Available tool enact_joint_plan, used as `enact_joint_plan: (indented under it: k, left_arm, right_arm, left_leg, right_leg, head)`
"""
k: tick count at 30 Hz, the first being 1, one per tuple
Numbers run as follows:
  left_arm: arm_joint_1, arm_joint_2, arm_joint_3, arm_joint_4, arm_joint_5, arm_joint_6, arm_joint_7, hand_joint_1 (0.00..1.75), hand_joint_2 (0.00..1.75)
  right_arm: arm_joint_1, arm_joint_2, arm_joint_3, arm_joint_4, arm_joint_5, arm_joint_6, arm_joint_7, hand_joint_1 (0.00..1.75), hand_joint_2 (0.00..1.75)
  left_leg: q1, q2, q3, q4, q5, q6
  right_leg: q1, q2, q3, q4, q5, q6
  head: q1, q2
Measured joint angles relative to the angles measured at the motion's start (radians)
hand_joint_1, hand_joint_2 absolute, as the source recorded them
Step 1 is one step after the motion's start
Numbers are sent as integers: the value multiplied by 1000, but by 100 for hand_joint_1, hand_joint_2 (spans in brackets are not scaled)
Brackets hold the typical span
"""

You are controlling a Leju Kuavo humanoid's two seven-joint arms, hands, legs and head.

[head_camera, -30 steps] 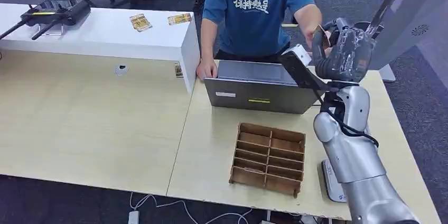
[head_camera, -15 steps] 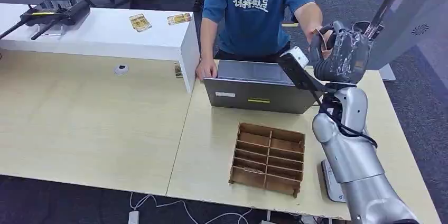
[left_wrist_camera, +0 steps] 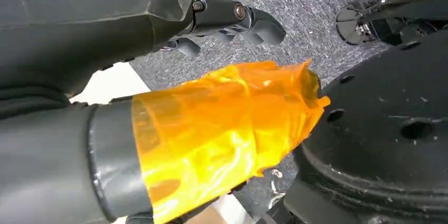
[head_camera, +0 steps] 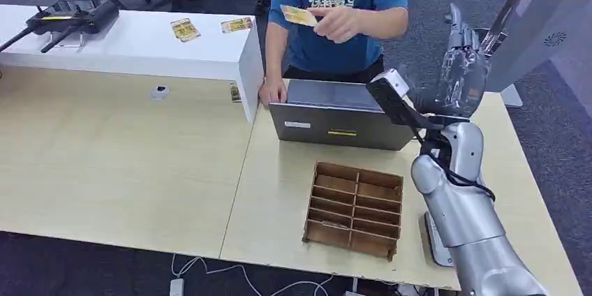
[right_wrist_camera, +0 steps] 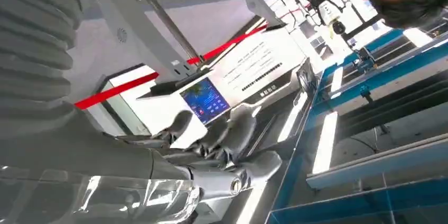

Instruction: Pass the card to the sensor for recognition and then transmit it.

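Right robot hand (head_camera: pixel 462 65), raised over the tabletop's (head_camera: pixel 126 142) far right edge, had released the card (head_camera: pixel 299 15); person's hand (head_camera: pixel 340 25) now held it chest-high—handover judged complete; left robot hand (left_wrist_camera: pixel 222 20) hung empty, fingers apart.

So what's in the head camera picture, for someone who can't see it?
A person in a blue T-shirt holds a small yellow card above an open grey laptop, while the robot's silver right hand is raised beside it, fingers spread and holding nothing. A brown cardboard divider tray sits on the pale wooden table.
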Motion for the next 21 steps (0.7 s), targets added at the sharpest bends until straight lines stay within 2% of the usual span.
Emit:
enact_joint_plan:
  k: [6, 11, 17, 21]
  left_arm:
    - [0, -3, 0, 0, -1, 3, 0, 0, 0]
    - [1, -9, 8, 0, -2, 8, 0, 0, 0]
    - [4, -27, 26, 0, 3, 24, 0, 0, 0]
    - [5, -33, 32, 0, 3, 26, 0, 0, 0]
  right_arm:
    - [10, 0, -3, -15, -16, -7, -14, 0, 175]
    - [51, 0, -11, -77, -94, -25, -74, 0, 175]
    - [172, 0, -40, -212, -266, -61, -198, 0, 175]
    - [216, 0, -50, -261, -280, -63, -211, 0, 175]
  left_leg:
    - [0, 0, 0, 0, 0, 0]
    - [0, 0, 0, 0, 0, 0]
    - [0, 0, -1, 0, -1, 0]
    - [0, 0, -1, 0, -1, 0]
  right_leg:
    - [0, 0, 0, 0, 0, 0]
    - [0, 0, 0, 0, 0, 0]
    - [0, 0, 0, 0, 0, 0]
    - [0, 0, -1, 0, 0, 0]
  head:
    - [0, 0]
    - [0, 0]
    - [0, 0]
    - [0, 0]
